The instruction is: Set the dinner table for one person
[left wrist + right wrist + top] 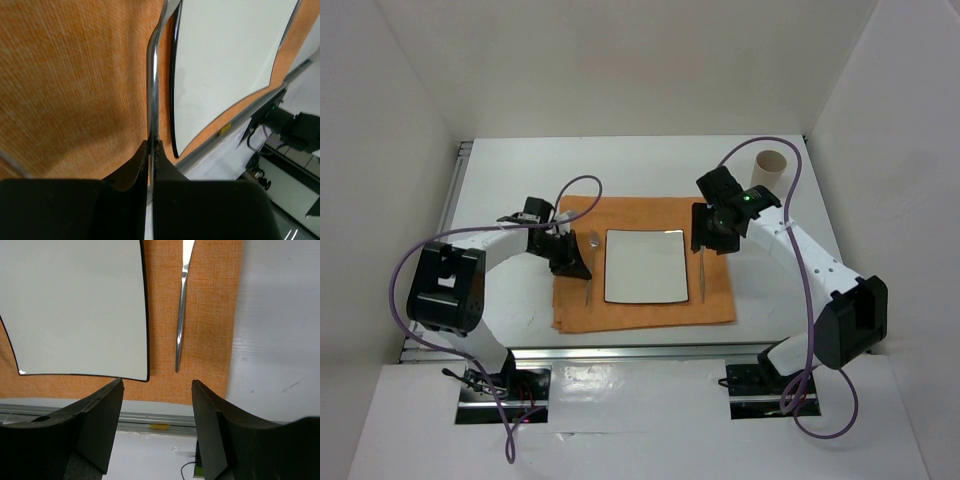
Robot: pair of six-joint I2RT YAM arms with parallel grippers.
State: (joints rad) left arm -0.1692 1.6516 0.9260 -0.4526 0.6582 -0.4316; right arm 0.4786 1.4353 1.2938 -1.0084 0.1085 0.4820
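Vanishing into the clamped left gripper [151,145], spoon handle [153,75]; bowl end cropped.

White counter [650,165] with metal rails along its edges; orange cloth [645,313] lying flat at centre; beige cylinder [770,166] upright near the far right corner, apart from the cloth.

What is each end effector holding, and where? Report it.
Left end effector clamps the slim silver metal spoon by its handle; right end effector, open, holds nothing.

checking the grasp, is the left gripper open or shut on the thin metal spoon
Shut: the left gripper pinches the thin metal spoon by its handle, no gap.
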